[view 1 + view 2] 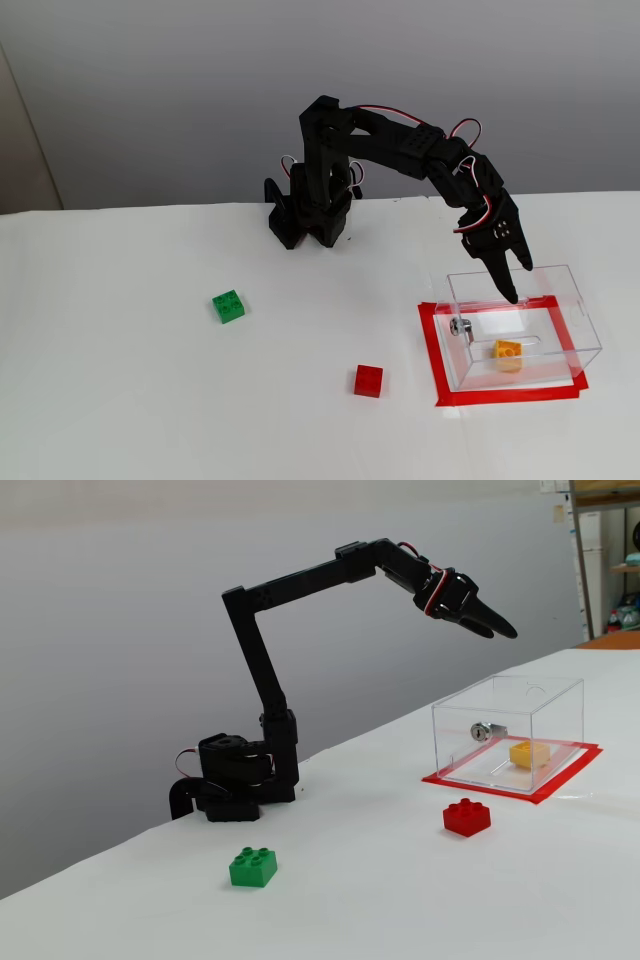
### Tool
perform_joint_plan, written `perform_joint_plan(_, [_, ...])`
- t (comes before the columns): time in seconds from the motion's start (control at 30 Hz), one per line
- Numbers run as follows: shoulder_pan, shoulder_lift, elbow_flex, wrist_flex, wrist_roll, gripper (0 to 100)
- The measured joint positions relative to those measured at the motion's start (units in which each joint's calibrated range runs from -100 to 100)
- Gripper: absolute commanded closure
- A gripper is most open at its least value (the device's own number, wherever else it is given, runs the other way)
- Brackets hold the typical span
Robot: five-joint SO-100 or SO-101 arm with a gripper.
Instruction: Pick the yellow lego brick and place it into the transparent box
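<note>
The yellow lego brick (508,355) (529,754) lies on the floor of the transparent box (575,318) (560,702), near its middle. The box stands on a red tape rectangle (430,340) (565,775) and has a small metal knob (459,327) (481,731) on one wall. My gripper (517,281) (499,631) hangs above the box's far edge, open, with nothing between its fingers.
A red brick (368,380) (466,817) sits on the white table just left of the box in one fixed view and in front of it in the other. A green brick (228,306) (253,866) lies further left. The arm's base (305,215) (235,780) stands at the back of the table.
</note>
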Motion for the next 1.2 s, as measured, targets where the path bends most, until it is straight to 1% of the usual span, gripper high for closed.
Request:
perform_joint_plan(0.37, [1.3, 0.0, 0.0, 0.0, 0.0, 71])
perform_joint_plan(0.43, [1.8, 0.0, 0.0, 0.0, 0.0, 75])
perform_joint_plan(0.57, [4.1, 0.0, 0.0, 0.0, 0.0, 90])
perform_joint_plan(0.63, [5.4, 0.0, 0.0, 0.0, 0.0, 93])
perform_joint_plan(0.93, [15.3, -5.5, 0.9, 0.3, 0.0, 93])
perform_joint_plan(1.2, [27.0, -11.5, 1.8, 6.9, 0.2, 93])
